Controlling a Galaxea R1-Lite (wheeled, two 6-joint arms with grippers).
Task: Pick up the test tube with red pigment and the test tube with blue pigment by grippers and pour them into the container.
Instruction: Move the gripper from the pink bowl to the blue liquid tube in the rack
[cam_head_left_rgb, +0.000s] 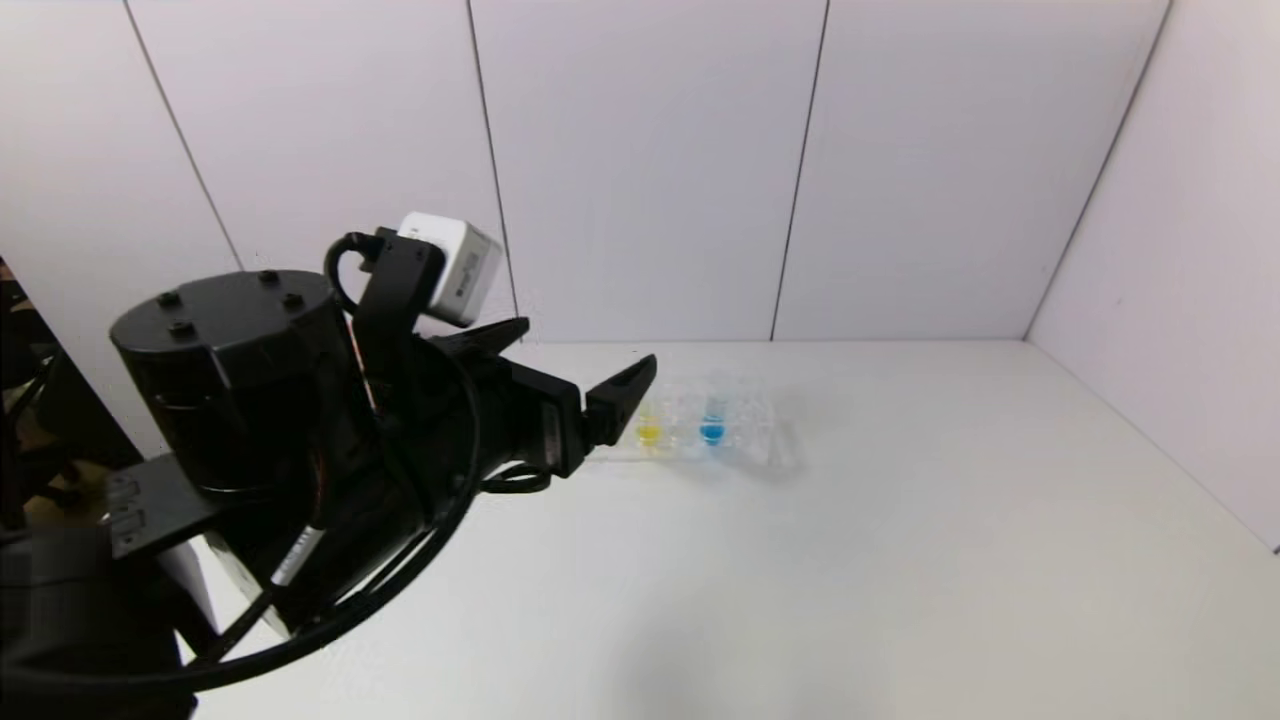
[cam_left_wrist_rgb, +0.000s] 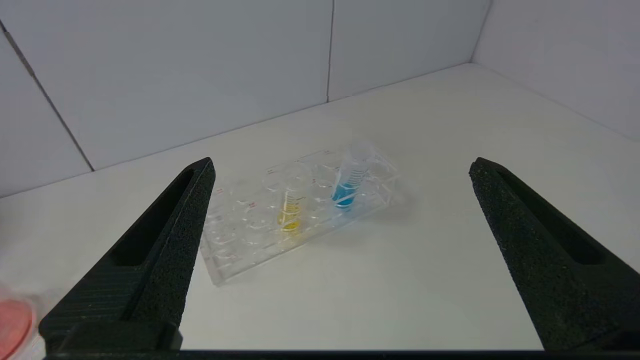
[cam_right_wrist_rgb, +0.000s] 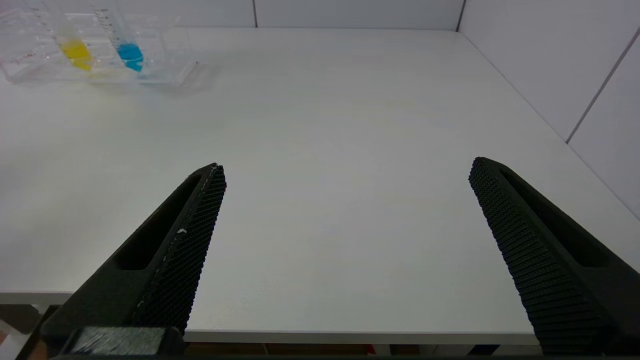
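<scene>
Graduation marks on the tubes and rack (cam_left_wrist_rgb: 300, 210) are illegible.

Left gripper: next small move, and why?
Probably ease the left gripper forward and down over the slim clear test tube with blue liquid, which stands in the clear plastic rack. Its jaws are wide open and empty, short of the rack. No red tube shows, and the right gripper hangs open well away.

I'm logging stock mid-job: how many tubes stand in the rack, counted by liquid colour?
Yellow tube: 1
Blue tube: 1
Red tube: 0 in the rack
Total: 2 tubes standing in the rack. The left gripper hangs open before it; the right gripper is open, nearer the table edge.
</scene>
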